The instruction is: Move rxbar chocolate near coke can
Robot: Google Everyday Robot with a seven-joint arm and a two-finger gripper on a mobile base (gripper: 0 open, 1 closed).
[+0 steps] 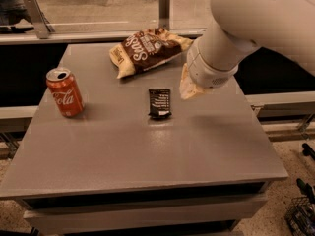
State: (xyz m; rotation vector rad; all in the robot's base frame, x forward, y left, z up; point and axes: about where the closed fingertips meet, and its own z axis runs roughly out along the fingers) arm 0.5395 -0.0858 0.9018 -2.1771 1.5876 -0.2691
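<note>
The rxbar chocolate (160, 103), a small black wrapper with white print, lies flat near the middle of the grey table (147, 151). The red coke can (65, 92) stands upright near the table's left edge, well apart from the bar. My gripper (189, 88) hangs just right of the bar and slightly above the tabletop, at the end of the white arm coming in from the upper right. Only its pale tip shows below the wrist.
A large brown chip bag (147, 50) lies at the back of the table, behind the bar. A metal rail (98, 36) runs along the far edge. A step or ledge (285, 104) lies to the right of the table.
</note>
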